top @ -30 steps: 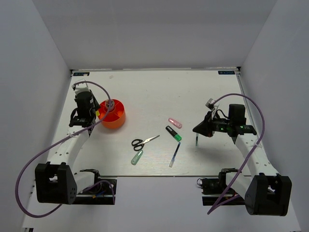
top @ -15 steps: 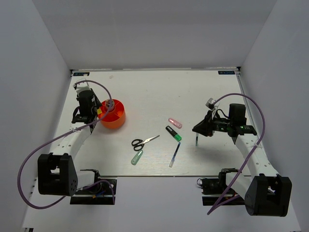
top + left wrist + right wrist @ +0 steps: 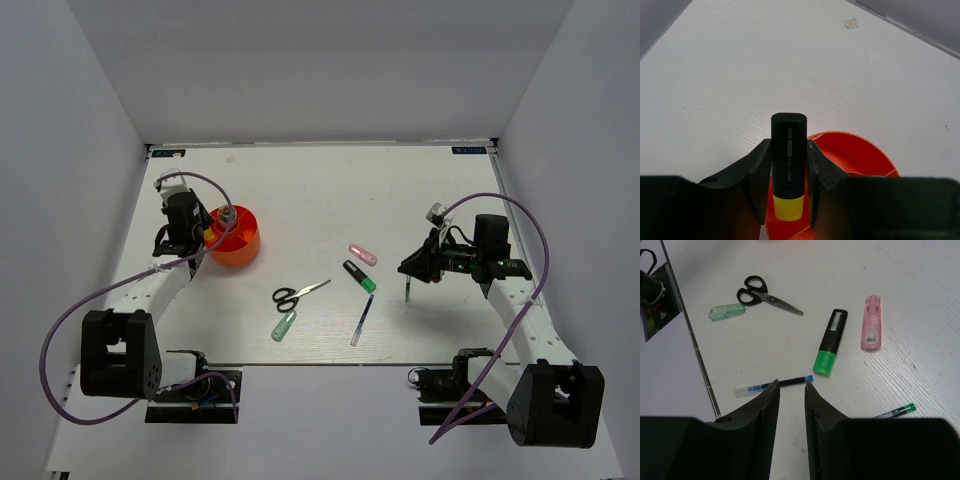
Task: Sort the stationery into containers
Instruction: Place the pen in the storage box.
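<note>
1. The left gripper [image 3: 788, 146] is clamped on the yellow marker [image 3: 788, 165]. Both dark fingers press the marker's flat black barrel. The barrel carries printed lettering and stands upright, with a yellow section at its lower end.
2. The held marker hangs at the near rim of the orange cup [image 3: 860, 142], a round glossy plastic container standing at the table's left side [image 3: 235, 240].
3. The right gripper [image 3: 791, 387] holds nothing. Its jaws are parted by a narrow gap, above the table and to the right of the blue pen [image 3: 752, 388], a thin clear barrel.
4. Loose on the finely ribbed white table [image 3: 740, 75]:
   - black-handled scissors [image 3: 762, 292], blades closed
   - pale green tube [image 3: 726, 312], translucent
   - green-black marker [image 3: 831, 341]
   - pink marker [image 3: 872, 322], rounded
   - thin green pen [image 3: 896, 411], partly hidden
</note>
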Motion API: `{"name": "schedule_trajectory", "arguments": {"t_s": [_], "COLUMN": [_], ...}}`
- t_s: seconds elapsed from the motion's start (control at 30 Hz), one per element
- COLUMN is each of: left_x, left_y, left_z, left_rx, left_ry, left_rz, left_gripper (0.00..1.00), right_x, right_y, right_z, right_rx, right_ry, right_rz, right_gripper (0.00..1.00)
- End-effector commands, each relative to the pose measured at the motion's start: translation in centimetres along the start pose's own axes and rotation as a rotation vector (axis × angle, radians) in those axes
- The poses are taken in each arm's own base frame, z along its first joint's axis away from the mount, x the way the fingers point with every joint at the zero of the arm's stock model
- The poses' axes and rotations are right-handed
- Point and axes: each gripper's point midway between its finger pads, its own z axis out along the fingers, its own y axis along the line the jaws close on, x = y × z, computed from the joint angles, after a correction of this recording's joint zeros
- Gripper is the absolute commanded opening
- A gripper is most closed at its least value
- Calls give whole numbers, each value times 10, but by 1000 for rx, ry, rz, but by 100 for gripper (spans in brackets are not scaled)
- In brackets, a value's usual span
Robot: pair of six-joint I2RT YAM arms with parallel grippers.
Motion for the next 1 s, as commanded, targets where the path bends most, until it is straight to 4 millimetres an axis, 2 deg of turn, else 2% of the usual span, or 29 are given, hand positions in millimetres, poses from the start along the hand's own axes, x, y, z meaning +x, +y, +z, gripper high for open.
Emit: {"name": "schedule_trajectory", "arguments": {"t_s": [0.0, 0.13, 0.23, 0.4, 0.57, 0.73, 0.83, 0.97], "left_x": [-6, 3, 5, 6, 11, 13, 12, 13], "left_y": [-2, 1, -1, -2, -6, -7, -7, -4], "left_z": [-3, -3, -5, -8, -12, -16, -19, -22], "left_rx": [14, 9, 18, 23, 34, 42, 39, 33], "left_ry": [-30, -11, -9, -7, 5, 11, 12, 21], "left_rz": [-30, -33, -42, -38, -31, -19, -17, -12], "left_gripper": [0, 4, 11, 33, 39, 55, 62, 63], "right_x": [-3, -4, -4, -6, -5, -6, -7, -8], "right_y": [2, 1, 1, 2, 3, 4, 4, 5], "right_z": [1, 0, 0, 0, 0, -1, -1, -2], "right_rx": [-18, -16, -15, -17, -20, -21, -20, -19], "right_ry": [-21, -23, -24, -26, -26, -28, -31, -34], "right_rz": [-35, -29, -28, -33, -29, -33, -35, -39], "right_gripper": [30, 32, 33, 33, 34, 34, 36, 36]}}
